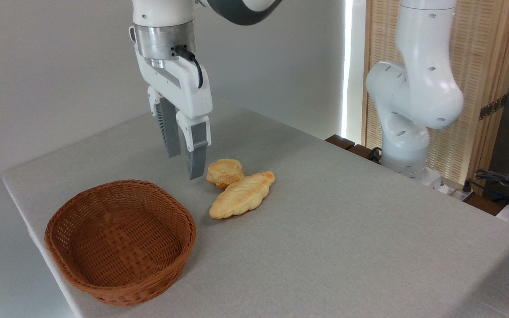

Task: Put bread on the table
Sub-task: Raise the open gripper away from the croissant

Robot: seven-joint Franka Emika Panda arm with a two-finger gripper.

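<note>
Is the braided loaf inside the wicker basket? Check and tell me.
No. The bread lies on the table right of the basket, touching the round bun, while the basket holds nothing.

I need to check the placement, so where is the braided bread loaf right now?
The bread lies on the table near the picture's middle, right of the empty basket and against the round bun.

We see a bright and evenly lit scene. A strong white light comes through a narrow vertical gap (348, 66) at the back and it is overexposed there. Shadows on the table (325, 229) are soft and weak; the basket (119, 240) is darker inside. The picture is sharp, with slight grain and no visible distortion.
</note>
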